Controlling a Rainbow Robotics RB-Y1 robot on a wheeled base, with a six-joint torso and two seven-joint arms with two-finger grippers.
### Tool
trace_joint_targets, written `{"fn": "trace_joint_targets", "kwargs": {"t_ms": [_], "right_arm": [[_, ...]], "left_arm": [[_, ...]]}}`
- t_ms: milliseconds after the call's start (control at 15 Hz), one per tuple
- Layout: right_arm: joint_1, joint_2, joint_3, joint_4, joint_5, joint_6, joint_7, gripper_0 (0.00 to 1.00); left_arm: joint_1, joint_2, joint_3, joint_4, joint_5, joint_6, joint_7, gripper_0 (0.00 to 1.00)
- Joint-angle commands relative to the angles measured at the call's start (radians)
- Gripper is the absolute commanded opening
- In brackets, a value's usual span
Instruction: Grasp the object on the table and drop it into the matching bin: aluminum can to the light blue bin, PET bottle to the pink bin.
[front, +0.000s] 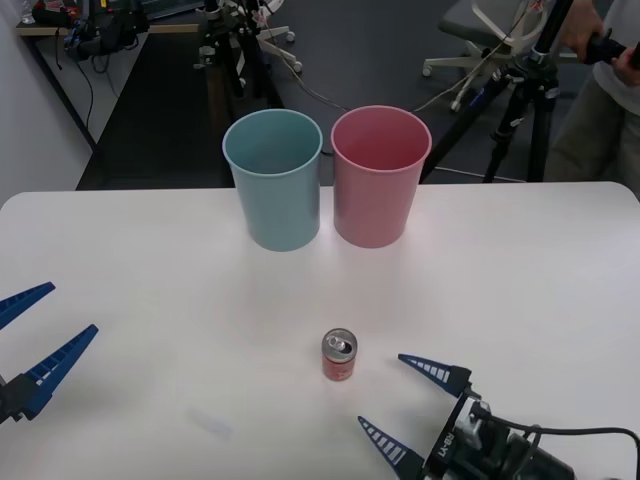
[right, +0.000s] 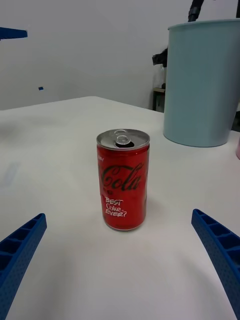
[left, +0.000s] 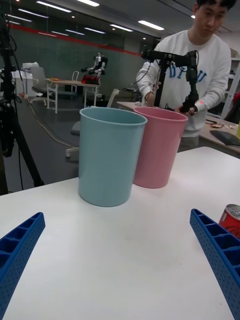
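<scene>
Front view: we see the can (front: 339, 355) standing upright on the white bench (front: 520, 270), its long axis vertical, well short of the blue bin (front: 273, 180) and the pink bin (front: 380, 176), which stand side by side at the far edge; the right hand (front: 408, 398) sits just beside the can, toward the robot and a little to its right, fingers spread and holding nothing; the left hand (front: 38, 328) waits well apart at the bench's left edge, likewise released; so we judge the right arm the nearer one for the grasp.

Right wrist view: the can (right: 123, 179) stands straight ahead of the right hand (right: 120, 260), centred between the two splayed blue fingers (right: 220, 245) but beyond their tips, touching neither; its pull-tab top faces up; the blue bin (right: 202, 82) rises behind it; we reckon a forward reach would bring the fingers to either side of the can.

Left wrist view: the left hand (left: 120, 260) is spread and empty, facing the blue bin (left: 109, 155) and the pink bin (left: 157, 146); the can (left: 231, 221) peeps from behind one finger, off to the side.
</scene>
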Motion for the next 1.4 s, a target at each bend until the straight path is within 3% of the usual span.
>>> {"fn": "trace_joint_targets", "kwargs": {"t_ms": [67,1400], "right_arm": [[-0.028,0.019,0.002,0.032,0.011,0.032,0.015,1.0],[-0.148,0.079,0.166,0.03,0.011,0.309,0.004,1.0]], "left_arm": [[0.0,0.0,0.0,0.0,0.0,0.0,0.0,1.0],[0.0,0.0,0.0,0.0,0.0,0.0,0.0,1.0]]}}
